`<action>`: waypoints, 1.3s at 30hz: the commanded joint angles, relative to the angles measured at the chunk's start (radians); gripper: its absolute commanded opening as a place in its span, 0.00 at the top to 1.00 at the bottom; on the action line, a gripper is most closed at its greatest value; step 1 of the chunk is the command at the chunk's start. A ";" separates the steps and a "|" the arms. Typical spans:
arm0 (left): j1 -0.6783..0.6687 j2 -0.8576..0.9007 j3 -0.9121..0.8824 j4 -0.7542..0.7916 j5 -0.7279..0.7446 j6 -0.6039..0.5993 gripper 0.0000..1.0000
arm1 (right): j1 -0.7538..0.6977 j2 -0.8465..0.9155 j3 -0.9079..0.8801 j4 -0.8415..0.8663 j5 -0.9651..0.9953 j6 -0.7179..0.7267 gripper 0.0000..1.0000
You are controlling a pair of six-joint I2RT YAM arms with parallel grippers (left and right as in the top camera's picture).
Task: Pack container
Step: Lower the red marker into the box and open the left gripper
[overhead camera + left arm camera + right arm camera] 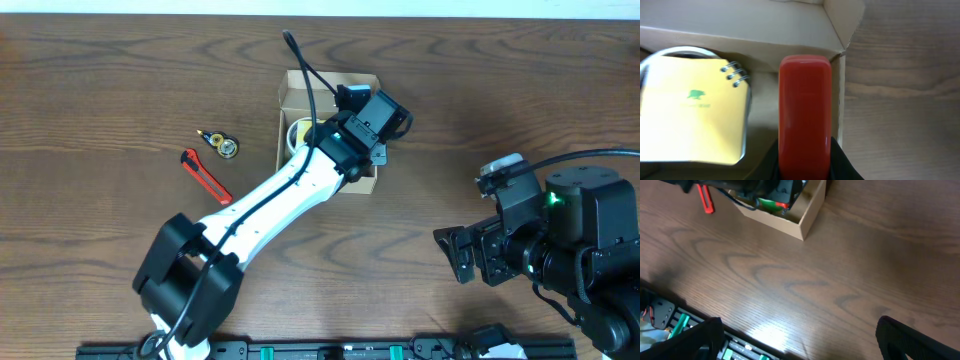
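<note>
Box point(300, 92) sits mid-table w/ a yellow notepad point(692, 117) inside. L gripper point(805, 162) is clamped on a red item point(805, 105), holding it over the box's corner, not yet let go; R gripper point(462, 255) is spread wide w/ nothing in it, well apart. Left to do, I'd say: drop the red item, then pack the cutter point(205, 173) & small gold bit point(218, 143) lying beside the box.

Soft, even light fills the overhead view, leaving faint shadows on the table point(100, 250). In the left wrist view the red object point(805, 115) is close to the lens and blurred, and the yellow notepad point(692, 115) is slightly washed out. The right wrist view shows white glare low on the table; the right end effector point(800, 342) has dark, unfocused fingers point(912, 340).
</note>
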 commanded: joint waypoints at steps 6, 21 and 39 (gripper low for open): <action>0.001 0.060 -0.002 0.062 -0.026 -0.007 0.94 | -0.004 0.000 0.000 -0.001 0.009 -0.019 0.01; 0.001 0.083 -0.002 0.105 -0.025 0.000 0.50 | -0.004 0.000 0.000 -0.001 0.009 -0.018 0.01; 0.001 -0.079 0.014 0.101 -0.062 0.129 0.36 | -0.004 0.000 0.000 -0.001 0.009 -0.019 0.01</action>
